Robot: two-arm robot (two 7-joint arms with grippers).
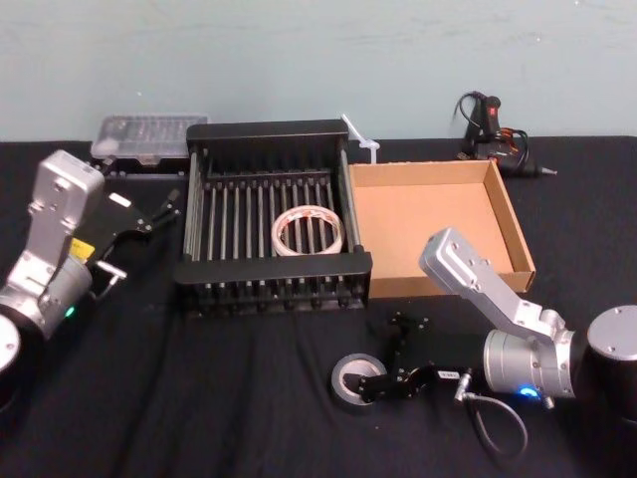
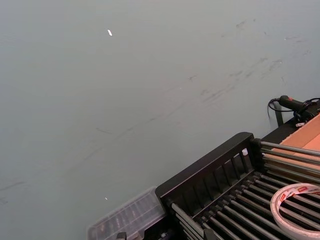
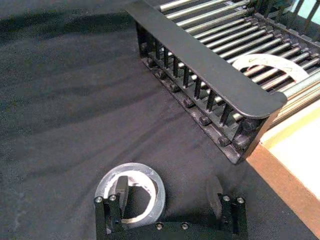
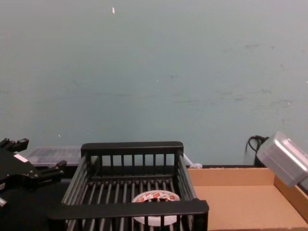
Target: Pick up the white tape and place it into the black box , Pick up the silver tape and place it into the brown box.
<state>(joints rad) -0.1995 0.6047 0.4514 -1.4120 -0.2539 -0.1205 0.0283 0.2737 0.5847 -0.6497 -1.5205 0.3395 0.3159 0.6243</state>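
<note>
silver tape [image 1: 355, 381]: dark grey roll, paler core, flat on counter [image 1: 199, 398] near front, ahead of black box [image 1: 271, 271]. right pincer [image 1: 387, 362] spread, one finger inside core, other outside rim, not pinching. white tape [image 1: 310, 230]: flat white ring, red print, on slatted floor of black box. brown box [image 1: 434, 228] touching black box's right side, tan, shallow. left pincer [image 1: 159, 209] spread, raised left of black box. black cloth on counter; pale green wall [image 4: 154, 72] behind.

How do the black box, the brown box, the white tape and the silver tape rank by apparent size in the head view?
1. black box
2. brown box, slightly smaller
3. white tape
4. silver tape, partly covered by the right gripper
</note>
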